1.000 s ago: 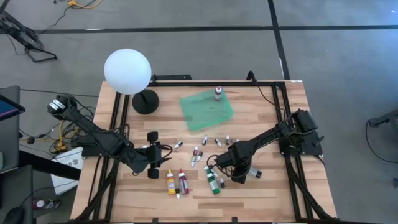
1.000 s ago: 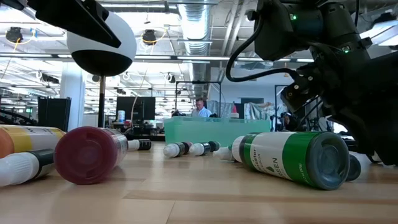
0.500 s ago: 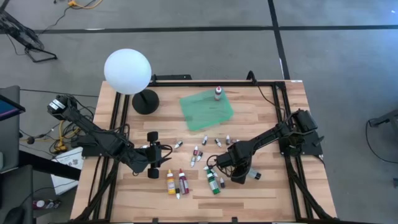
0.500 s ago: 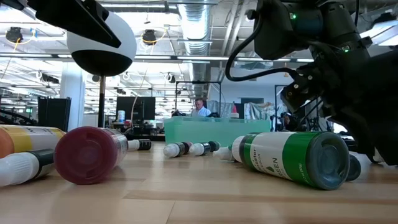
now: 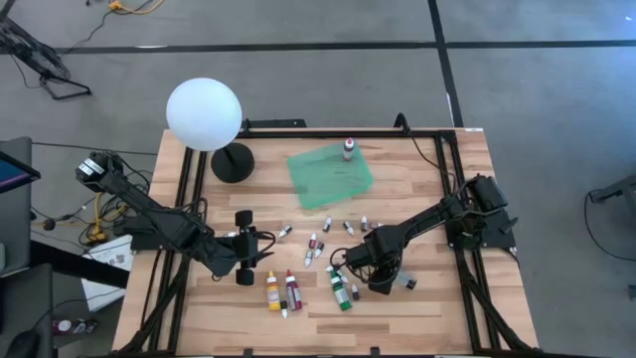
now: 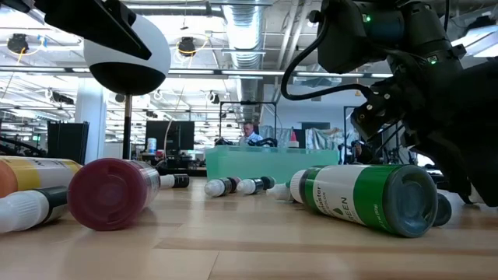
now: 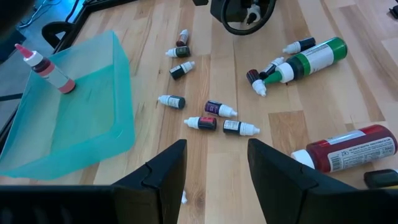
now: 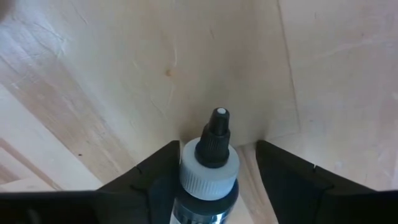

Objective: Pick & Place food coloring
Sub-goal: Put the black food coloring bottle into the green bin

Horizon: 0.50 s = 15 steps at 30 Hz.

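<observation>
Currently the right gripper [image 5: 382, 281] sits low over the table [image 5: 437, 318], near the front edge and just right of the big green bottle [image 5: 341, 290]. Its wrist view shows a small bottle [image 8: 209, 168] with a white collar and dark dropper tip standing between the two fingers [image 8: 155, 174], which bracket the collar on both sides. Whether the left pad already presses the bottle cannot be told from these views (they look close, with a gap of wood showing only on the right flank).

Judging by this, the step in hand is the grasp. To do it well, the fingers should close squarely on the collar or on the body just under it, not on the narrow tip, which would likely slip or pivot. The bottle sits nearer the left finger, so centring the gripper first should keep it from twisting. A straight lift before any sideways travel would help avoid knocking the green bottle and the little droppers [image 7: 217, 109] scattered nearby.

The tray [image 5: 331, 175] lies toward the back of the table, well apart from the gripper, with one pink-topped bottle [image 7: 48, 70] already standing in it; the carry should pass above the loose bottles between.

The left gripper [image 7: 214, 165] waits with its fingers apart near the table's front left, by the red bottle [image 7: 348, 148].
</observation>
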### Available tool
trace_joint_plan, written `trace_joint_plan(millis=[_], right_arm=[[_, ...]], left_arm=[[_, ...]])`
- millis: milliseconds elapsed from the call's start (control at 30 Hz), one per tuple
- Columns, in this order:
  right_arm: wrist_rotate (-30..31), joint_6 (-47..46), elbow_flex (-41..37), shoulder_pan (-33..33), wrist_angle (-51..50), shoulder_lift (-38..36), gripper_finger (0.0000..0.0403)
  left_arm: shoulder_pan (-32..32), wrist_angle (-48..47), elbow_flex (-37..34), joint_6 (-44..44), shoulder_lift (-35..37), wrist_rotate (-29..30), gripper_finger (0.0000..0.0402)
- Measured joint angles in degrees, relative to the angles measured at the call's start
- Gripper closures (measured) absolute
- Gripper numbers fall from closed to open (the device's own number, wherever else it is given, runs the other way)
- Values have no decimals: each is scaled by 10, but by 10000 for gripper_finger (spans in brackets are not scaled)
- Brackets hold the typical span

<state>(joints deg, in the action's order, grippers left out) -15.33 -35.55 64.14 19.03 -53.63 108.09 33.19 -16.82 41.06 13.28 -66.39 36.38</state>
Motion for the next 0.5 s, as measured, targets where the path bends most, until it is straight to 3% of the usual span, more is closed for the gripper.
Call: trace_joint_plan(millis=[500], right_arm=[[5, 0, 0, 0, -4, 0, 271]], left_arm=[[0, 0, 0, 0, 0, 0, 236]])
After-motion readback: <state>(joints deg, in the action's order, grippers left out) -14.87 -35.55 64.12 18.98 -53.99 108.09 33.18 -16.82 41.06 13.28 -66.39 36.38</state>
